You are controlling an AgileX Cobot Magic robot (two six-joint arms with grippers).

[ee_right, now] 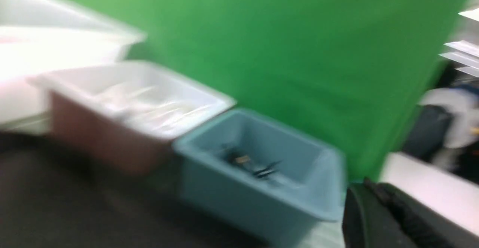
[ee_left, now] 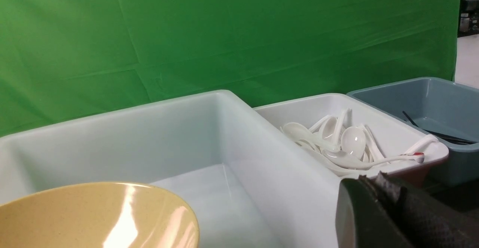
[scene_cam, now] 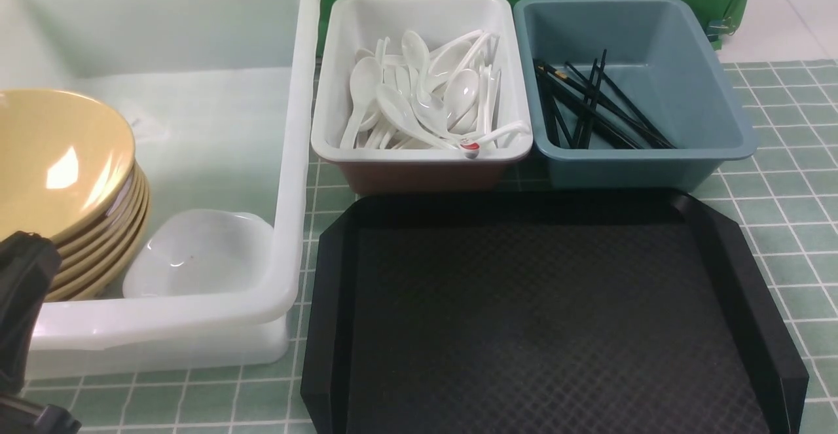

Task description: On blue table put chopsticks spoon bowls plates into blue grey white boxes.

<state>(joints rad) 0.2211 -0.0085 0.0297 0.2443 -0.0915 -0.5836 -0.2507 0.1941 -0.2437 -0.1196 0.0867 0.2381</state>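
Chopsticks (scene_cam: 609, 103) in blue-grey box (scene_cam: 645, 80), spoons (scene_cam: 425, 93) in small white box (scene_cam: 419, 175); L & R grippers (ee_left: 378, 188) (ee_right: 365, 192) closed, nothing held.

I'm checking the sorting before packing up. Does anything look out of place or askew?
Mostly tidy, with one oddity: in the small white box, a red-marked spoon has its handle end up on the near rim instead of down among the others.
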